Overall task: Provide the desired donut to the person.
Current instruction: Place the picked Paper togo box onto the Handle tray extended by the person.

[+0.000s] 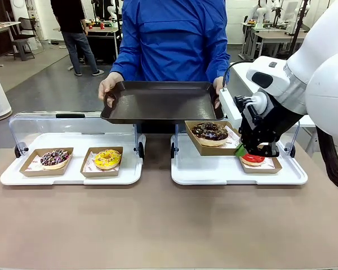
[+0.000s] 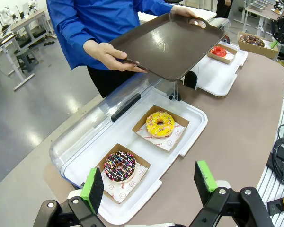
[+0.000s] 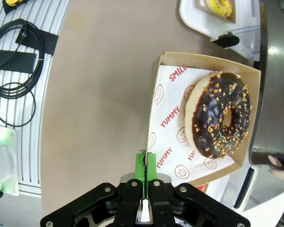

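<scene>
Right gripper (image 3: 146,171) is clamped tight on the edge of a cardboard box (image 3: 199,64), green pads pinched right together on the rim. In that box the chocolate donut (image 3: 221,113) with nut crumbs is carried, sat on printed paper. The box is held up close by the near right corner of the brown serving tray (image 1: 158,101), which is gripped at both ends by the person (image 1: 174,39) in the blue jacket at the far side of the bench (image 1: 158,225). Touching or not can't be told tbh. A red-glazed donut (image 1: 252,159) can be seen in its own box on the right white tray (image 1: 208,171), just under the gripper. Left gripper (image 2: 149,184) is spread wide with nothing in it, held up clear of the left white tray (image 2: 194,120), where a sprinkle donut (image 2: 119,166) and a yellow donut (image 2: 160,124) are sat in boxes.
</scene>
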Tool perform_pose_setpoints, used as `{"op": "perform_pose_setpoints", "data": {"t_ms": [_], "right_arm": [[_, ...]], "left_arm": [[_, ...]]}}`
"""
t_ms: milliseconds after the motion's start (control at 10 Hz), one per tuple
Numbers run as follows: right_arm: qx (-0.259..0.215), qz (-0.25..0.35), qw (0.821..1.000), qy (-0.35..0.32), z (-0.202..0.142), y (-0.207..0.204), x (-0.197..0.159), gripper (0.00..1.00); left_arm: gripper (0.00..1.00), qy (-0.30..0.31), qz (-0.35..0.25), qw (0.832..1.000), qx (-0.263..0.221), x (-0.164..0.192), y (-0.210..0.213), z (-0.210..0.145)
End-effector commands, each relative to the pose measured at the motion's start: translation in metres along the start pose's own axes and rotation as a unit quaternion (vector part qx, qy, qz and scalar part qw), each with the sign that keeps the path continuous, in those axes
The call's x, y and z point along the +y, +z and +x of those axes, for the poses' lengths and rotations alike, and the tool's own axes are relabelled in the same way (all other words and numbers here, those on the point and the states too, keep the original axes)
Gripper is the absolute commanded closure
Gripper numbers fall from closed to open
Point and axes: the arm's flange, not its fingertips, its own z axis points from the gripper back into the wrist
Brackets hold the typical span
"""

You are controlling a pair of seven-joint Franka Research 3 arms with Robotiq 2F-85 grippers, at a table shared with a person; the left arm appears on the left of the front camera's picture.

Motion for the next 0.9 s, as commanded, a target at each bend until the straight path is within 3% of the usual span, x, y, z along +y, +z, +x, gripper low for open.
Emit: {"op": "perform_pose_setpoints", "data": {"t_ms": [0, 500, 800], "right_arm": [[-0.001, 0.001, 1.0, 0.003, 0.0, 0.001, 0.001, 1.0], [0.0, 0.0, 1.0, 0.0, 0.0, 0.0, 0.0, 0.98], [0.038, -0.016, 0.999, -0.016, 0.033, 0.012, -0.065, 0.98]], "left_arm": [[0.0, 0.003, -0.003, 1.0, -0.003, 0.0, 0.0, 0.0], [0.0, 0.003, -0.003, 1.0, -0.003, 0.0, 0.0, 0.0], [0.0, 0.003, -0.003, 1.0, -0.003, 0.0, 0.0, 0.0]]}}
